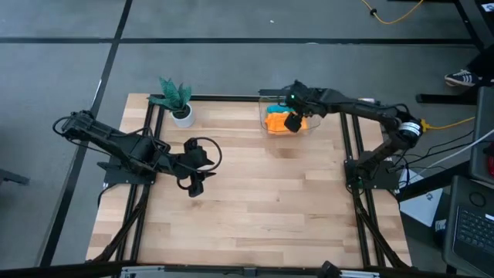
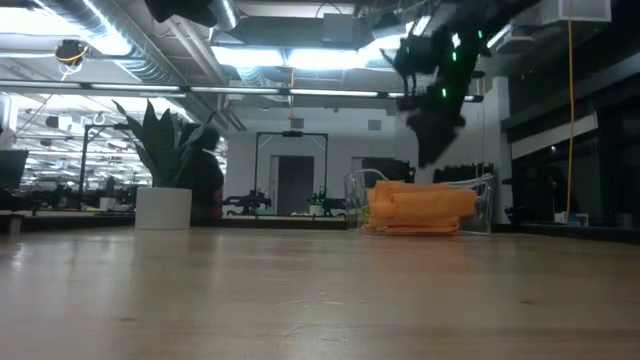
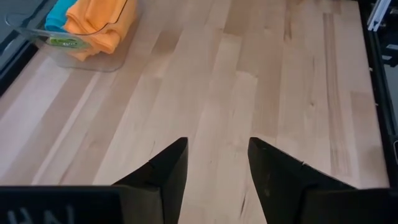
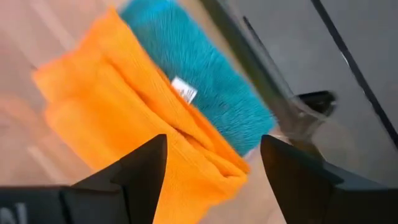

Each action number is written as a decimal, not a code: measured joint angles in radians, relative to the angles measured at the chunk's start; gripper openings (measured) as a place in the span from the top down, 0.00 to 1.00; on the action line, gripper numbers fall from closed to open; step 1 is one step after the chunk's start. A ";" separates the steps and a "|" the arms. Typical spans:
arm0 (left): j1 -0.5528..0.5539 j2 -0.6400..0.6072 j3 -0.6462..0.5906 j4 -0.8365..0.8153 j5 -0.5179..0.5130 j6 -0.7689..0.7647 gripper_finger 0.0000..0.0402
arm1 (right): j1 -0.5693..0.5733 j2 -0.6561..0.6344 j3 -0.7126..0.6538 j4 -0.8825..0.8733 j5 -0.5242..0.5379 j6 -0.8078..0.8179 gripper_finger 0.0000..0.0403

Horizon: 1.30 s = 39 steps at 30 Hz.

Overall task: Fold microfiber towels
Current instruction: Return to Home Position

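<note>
Right gripper (image 4: 213, 140) hung partly open and empty just above the bin (image 2: 485, 200), its load seemingly delivered; folded towels (image 4: 112, 106) lay inside, orange against teal. Left gripper (image 3: 217, 143) waited open, empty, over bare table (image 3: 280, 74).

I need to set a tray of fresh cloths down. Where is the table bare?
The near half of the table is bare wood, from beside the left gripper across to the right edge. So is the strip between the plant and the clear bin. The bin is crowded: the right gripper hangs over the folded towels.

Fuzzy cloth towels (image 4: 112, 118), glossy plastic bin (image 3: 87, 61)
</note>
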State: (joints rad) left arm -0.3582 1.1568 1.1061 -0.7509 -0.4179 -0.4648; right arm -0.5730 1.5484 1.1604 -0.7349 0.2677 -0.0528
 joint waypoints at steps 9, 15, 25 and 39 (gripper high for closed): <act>0.000 0.000 0.000 0.004 0.000 0.018 0.60 | 0.029 -0.015 0.270 -0.175 -0.008 0.141 0.35; 0.000 -0.018 -0.002 -0.064 0.033 0.070 0.60 | 0.037 -0.033 0.341 -0.282 -0.250 0.235 0.35; -0.011 -0.385 -0.127 -0.020 -0.059 0.109 0.60 | 0.247 -0.447 -0.054 -0.192 -0.263 0.397 0.35; 0.003 -0.988 -0.726 0.405 -0.061 0.298 0.60 | 0.544 -1.050 -0.859 0.808 -0.175 0.518 0.35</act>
State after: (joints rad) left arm -0.3550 0.1687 0.3799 -0.3458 -0.4789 -0.1671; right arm -0.0287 0.4986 0.3011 0.0731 0.0930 0.4656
